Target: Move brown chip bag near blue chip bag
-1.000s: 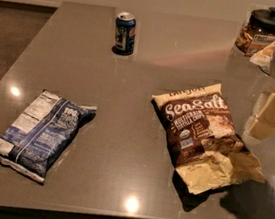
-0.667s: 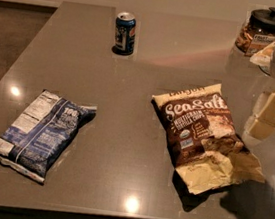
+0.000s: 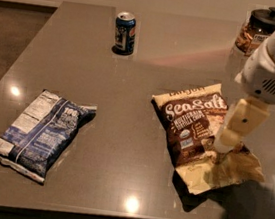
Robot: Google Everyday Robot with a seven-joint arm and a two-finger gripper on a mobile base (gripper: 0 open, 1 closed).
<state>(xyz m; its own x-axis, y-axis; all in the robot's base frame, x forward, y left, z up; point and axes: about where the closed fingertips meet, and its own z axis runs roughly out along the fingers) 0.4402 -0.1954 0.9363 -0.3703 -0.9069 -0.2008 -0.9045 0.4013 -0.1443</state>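
Observation:
The brown chip bag [image 3: 200, 132] lies flat on the grey table [image 3: 130, 85] at the right, with "Sea Salt" script on a dark front and a cream bottom edge toward the near side. The blue chip bag [image 3: 39, 131] lies flat at the near left, label panel up, well apart from the brown bag. My gripper [image 3: 225, 145] hangs from the white arm at the right, its cream tip down over the right side of the brown bag, well above its surface.
A small blue soda can [image 3: 125, 32] stands upright at the back centre. A glass jar with a dark lid [image 3: 256, 29] stands at the back right. The table's near edge runs along the bottom and its left edge borders the floor.
My gripper has moved left and down from beside the brown bag's right edge to over the bag. The bags and the can have not moved.

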